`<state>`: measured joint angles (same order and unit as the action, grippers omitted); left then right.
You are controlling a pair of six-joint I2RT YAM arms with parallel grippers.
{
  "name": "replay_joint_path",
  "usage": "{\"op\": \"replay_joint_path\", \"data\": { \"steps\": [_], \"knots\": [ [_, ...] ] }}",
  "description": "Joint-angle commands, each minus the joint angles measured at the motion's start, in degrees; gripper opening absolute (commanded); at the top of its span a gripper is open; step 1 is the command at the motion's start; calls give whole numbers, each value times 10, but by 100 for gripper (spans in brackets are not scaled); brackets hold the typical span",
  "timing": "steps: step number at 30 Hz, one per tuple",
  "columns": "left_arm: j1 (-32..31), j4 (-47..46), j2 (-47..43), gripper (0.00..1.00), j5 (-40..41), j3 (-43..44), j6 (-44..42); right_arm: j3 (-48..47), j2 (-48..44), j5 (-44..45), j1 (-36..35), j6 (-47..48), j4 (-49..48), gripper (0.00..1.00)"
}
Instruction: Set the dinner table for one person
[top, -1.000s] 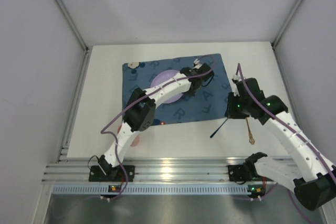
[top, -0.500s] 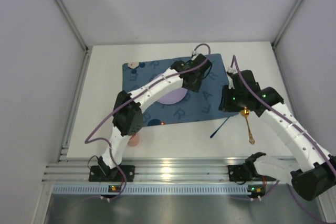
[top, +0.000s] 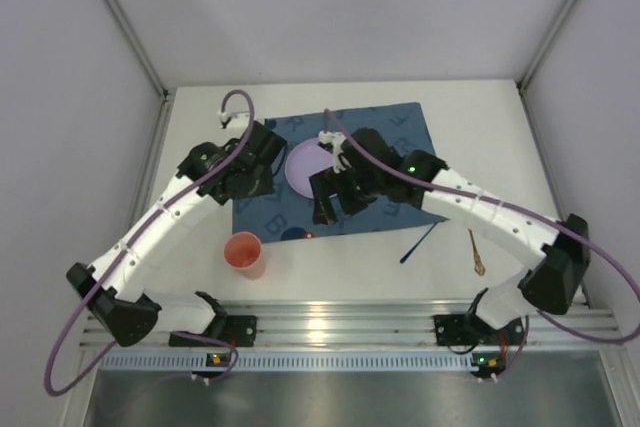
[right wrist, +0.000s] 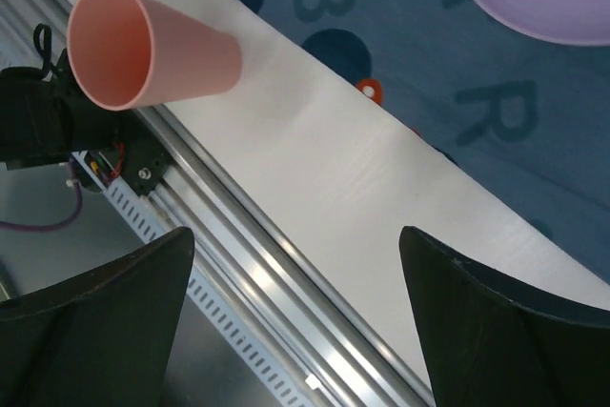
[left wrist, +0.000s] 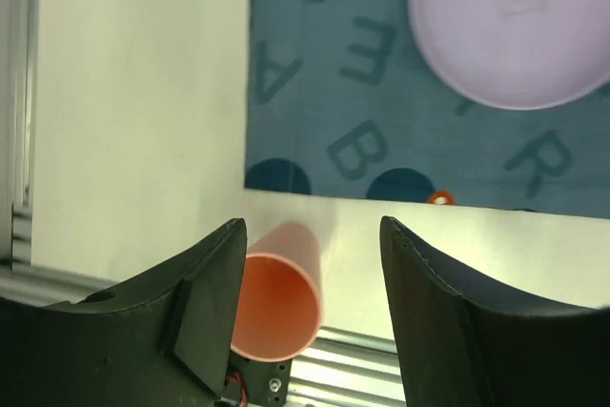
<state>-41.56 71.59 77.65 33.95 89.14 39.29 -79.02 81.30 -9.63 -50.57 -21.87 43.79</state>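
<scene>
The dinner table (top: 480,137) is a white tabletop with a dark blue lettered placemat (top: 400,132) on it. A lilac plate (top: 305,162) lies on the placemat. An orange cup (top: 244,251) stands upright on the white surface just in front of the mat's near left corner. My left gripper (top: 250,179) hovers open over the mat's left edge; in its wrist view the cup (left wrist: 276,304) shows far below its gripper (left wrist: 310,226). My right gripper (top: 333,209) hangs open over the mat's near edge, holding nothing (right wrist: 295,234). The cup (right wrist: 143,45) lies to its left.
A dark blue utensil (top: 418,244) lies on the table in front of the mat's near right corner, and a gold spoon (top: 476,252) lies right of the mat. A silver rail (top: 330,322) runs along the near edge, and a second rail (top: 145,197) runs along the left. Grey walls close in the sides and back.
Both arms have swung left: the left gripper from the mat's far right to its left edge, the right gripper from beside the spoon to over the mat. Both jaws have opened wider.
</scene>
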Motion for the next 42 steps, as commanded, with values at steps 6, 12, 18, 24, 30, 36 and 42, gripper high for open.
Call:
{"op": "replay_joint_path", "data": {
  "steps": [6, 12, 18, 24, 30, 36, 42],
  "knots": [
    [143, 61, -96, 62, -21, -95, 47, -132, 193, -88, -93, 4, -92, 90],
    [162, 79, -121, 61, -18, -100, 56, -208, 293, -120, -119, 3, -103, 89],
    [164, 92, -140, 61, -14, -111, 56, -241, 344, -134, -128, 6, -108, 88],
    [167, 108, -155, 61, 1, -112, 55, -293, 393, -46, -155, 0, -77, 79],
    [170, 123, -153, 60, 8, -100, 47, -318, 422, 52, -158, -7, -38, 39],
    [172, 135, -159, 60, 31, -90, 42, -323, 435, 65, -158, -8, -35, 0],
    [175, 131, -166, 60, 32, -96, 34, -357, 405, 86, -127, 1, -10, 0]
  ]
}}
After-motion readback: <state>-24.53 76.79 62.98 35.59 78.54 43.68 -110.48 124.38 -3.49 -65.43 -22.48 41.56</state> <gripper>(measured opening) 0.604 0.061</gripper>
